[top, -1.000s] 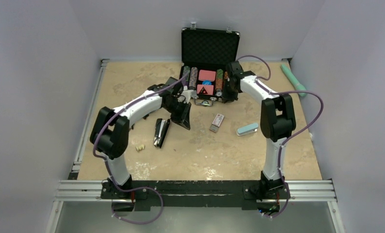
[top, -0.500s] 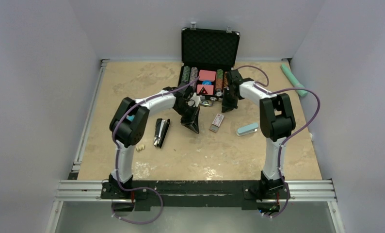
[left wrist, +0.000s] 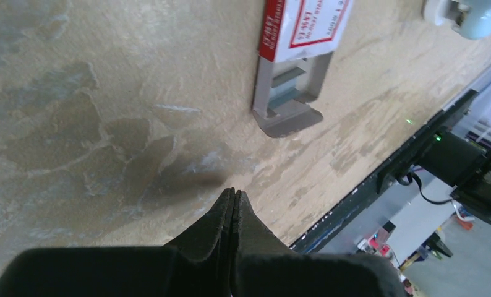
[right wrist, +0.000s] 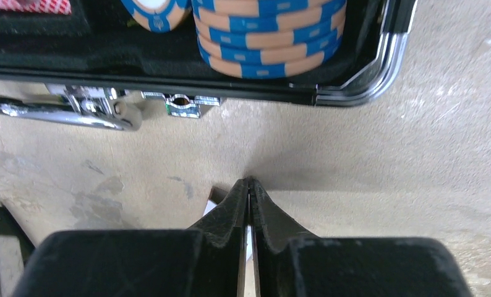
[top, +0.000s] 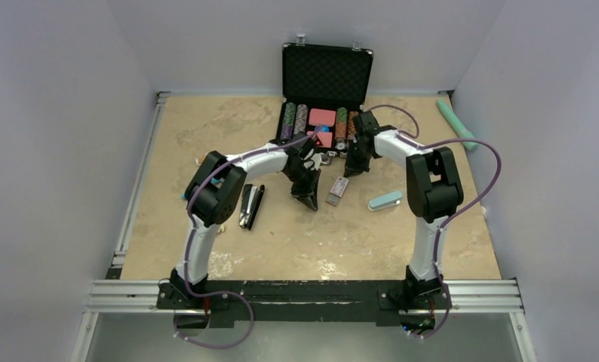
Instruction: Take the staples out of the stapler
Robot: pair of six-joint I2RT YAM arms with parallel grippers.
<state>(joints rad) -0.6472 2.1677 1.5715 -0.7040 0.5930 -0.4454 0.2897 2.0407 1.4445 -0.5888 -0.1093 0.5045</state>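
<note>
You've got 2 arms over the table (top: 319,241) and neither touches the task item. There's 1 black stapler (top: 250,205), lying flat near the L arm's elbow, its 2 hinged arms splayed side by side, clear of both grippers. From overhead the staples are too small to pick out, so I can't tell you whether they're in the channel or out. The left gripper (left wrist: 232,197) hovers just above bare tabletop w/ fingers pressed together on nothing. It sits between the stapler and 1 small red-and-white labelled box (left wrist: 298,37), whose grey tray sticks out of one end. The right gripper (right wrist: 250,185) is also pinched closed and empty, just in front of 1 open black case (top: 327,75) of poker chips (right wrist: 268,37), near its chrome latch. Also on the table: 1 pale blue stapler (top: 385,200) right of the box and 1 teal tube (top: 455,124) at the far R edge.
</note>
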